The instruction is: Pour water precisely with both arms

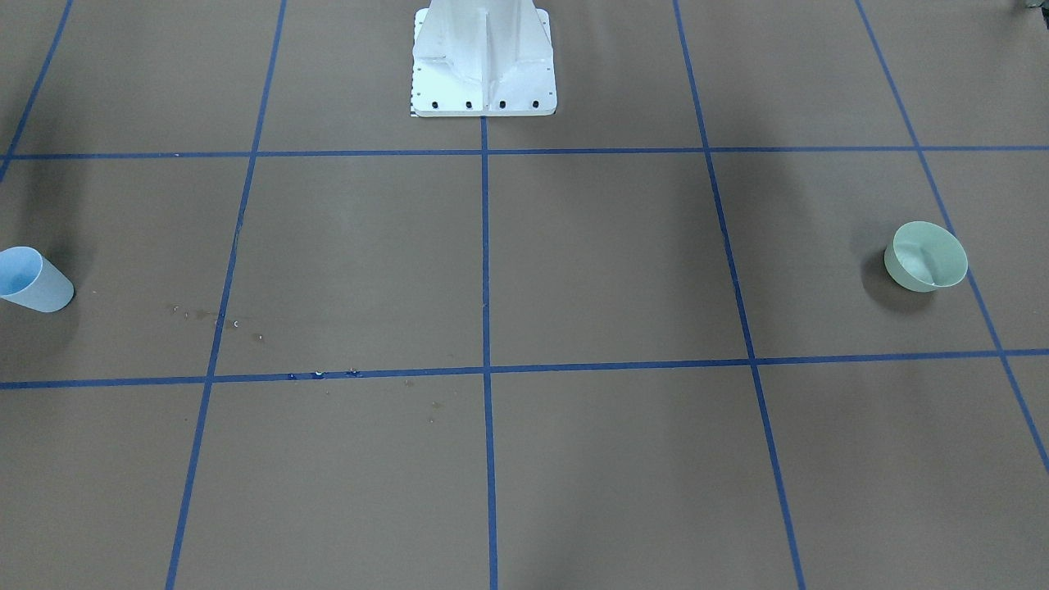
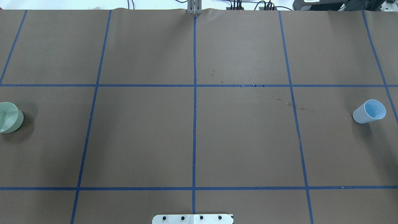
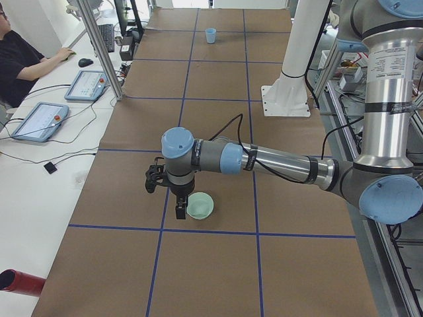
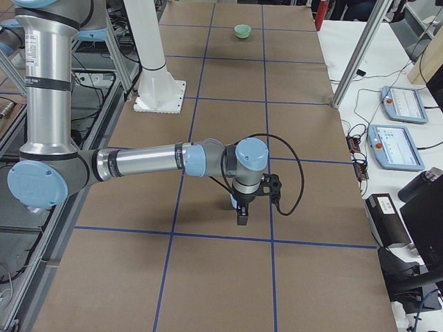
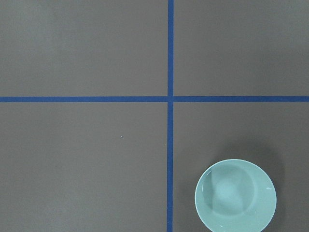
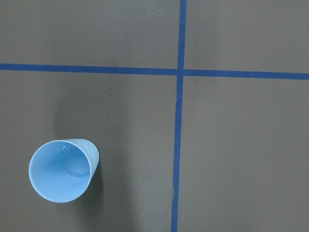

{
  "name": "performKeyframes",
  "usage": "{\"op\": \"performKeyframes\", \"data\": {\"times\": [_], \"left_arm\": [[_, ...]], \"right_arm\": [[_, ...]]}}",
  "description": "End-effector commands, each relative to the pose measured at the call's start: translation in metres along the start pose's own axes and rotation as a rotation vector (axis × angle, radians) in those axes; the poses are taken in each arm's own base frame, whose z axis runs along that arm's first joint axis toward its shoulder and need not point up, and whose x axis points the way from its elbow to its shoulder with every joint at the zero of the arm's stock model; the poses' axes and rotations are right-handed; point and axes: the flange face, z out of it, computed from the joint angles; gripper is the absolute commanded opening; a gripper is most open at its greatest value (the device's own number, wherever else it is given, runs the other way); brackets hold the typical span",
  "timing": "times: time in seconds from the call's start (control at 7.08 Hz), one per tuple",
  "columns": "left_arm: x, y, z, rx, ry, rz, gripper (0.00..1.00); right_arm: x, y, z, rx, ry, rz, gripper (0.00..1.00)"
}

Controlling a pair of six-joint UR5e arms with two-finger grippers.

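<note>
A pale green bowl [image 1: 926, 256] stands on the brown table at my left end; it also shows in the overhead view [image 2: 7, 117] and the left wrist view [image 5: 235, 195]. My left gripper [image 3: 177, 210] hangs fingers-down just beside the bowl [image 3: 199, 205]; I cannot tell if it is open. A light blue cup [image 1: 33, 279] stands upright at my right end [image 2: 369, 111]. My right gripper [image 4: 242, 216] hangs right by it, hiding most of it; I cannot tell if the gripper is open. Faint glints inside the cup [image 6: 63, 170] may be water.
The white bolted pedestal [image 1: 483, 61] stands at the table's robot side, mid-length. Small spilled droplets [image 2: 252, 85] lie on the blue tape grid right of centre. An operator [image 3: 20, 53] and tablets [image 3: 39, 119] sit along the far side. A red bottle [image 3: 18, 282] lies off the table.
</note>
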Motion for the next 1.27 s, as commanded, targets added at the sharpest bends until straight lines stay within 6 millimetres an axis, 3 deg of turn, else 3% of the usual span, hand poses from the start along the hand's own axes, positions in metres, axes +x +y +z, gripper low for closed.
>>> {"op": "performKeyframes", "data": {"times": [0.0, 0.42, 0.56, 0.85, 1.13], "left_arm": [[0.007, 0.002, -0.003, 0.004, 0.041, 0.006, 1.00], [0.019, -0.009, -0.012, 0.054, 0.073, 0.055, 1.00], [0.008, -0.010, 0.001, 0.036, 0.069, 0.031, 1.00], [0.002, -0.008, 0.008, 0.026, 0.068, 0.026, 1.00], [-0.010, -0.018, 0.023, -0.001, 0.066, 0.003, 1.00]], "right_arm": [[0.000, 0.000, 0.000, 0.001, 0.000, 0.001, 0.99], [-0.001, 0.000, -0.005, 0.011, -0.003, -0.001, 1.00], [-0.004, 0.000, -0.009, 0.018, 0.000, -0.007, 1.00], [-0.007, -0.003, -0.013, 0.027, 0.003, -0.015, 0.99], [-0.010, -0.006, -0.017, 0.037, 0.016, -0.024, 1.00]]}}
